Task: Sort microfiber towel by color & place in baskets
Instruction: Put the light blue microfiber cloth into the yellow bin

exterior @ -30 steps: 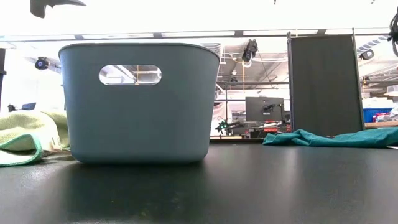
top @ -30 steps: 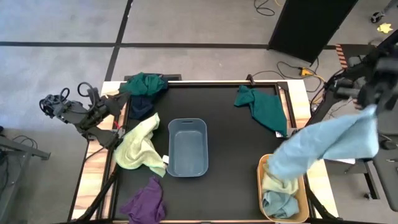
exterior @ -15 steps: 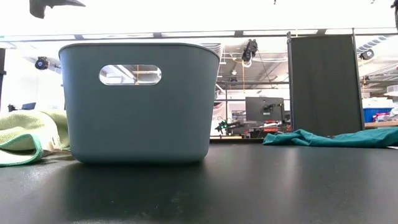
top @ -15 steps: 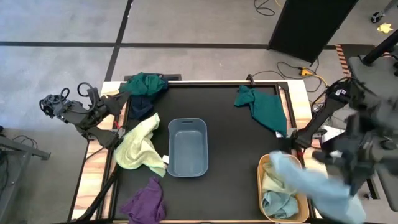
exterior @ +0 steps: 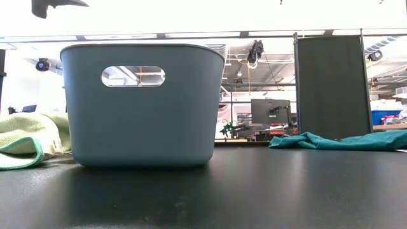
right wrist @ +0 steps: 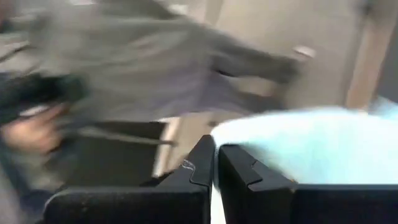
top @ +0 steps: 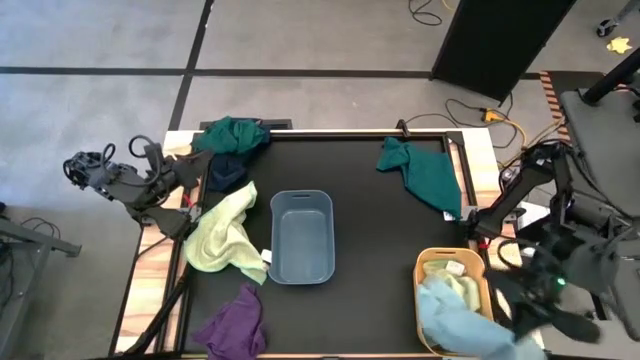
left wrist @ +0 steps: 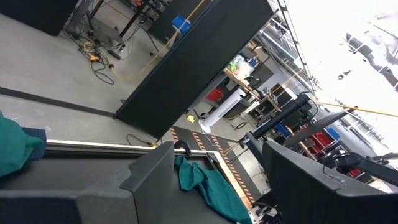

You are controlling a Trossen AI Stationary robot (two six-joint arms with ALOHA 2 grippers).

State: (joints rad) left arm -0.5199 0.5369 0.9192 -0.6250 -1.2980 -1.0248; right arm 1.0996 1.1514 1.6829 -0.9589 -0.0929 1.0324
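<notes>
Gripping light-blue towel, wrist-cam only.

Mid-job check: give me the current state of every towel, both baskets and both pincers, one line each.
Right pincer: shut on the light blue towel.
Light blue towel: held, draped over the yellow-orange basket.
Yellow-orange basket: upright, holds pale towels.
Grey-blue basket: upright, empty.
Pale yellow-green towel: crumpled on the table.
Purple towel: crumpled, unsorted.
Green towel: crumpled.
Green and navy towels: piled together.
Left pincer: open, idle.
</notes>
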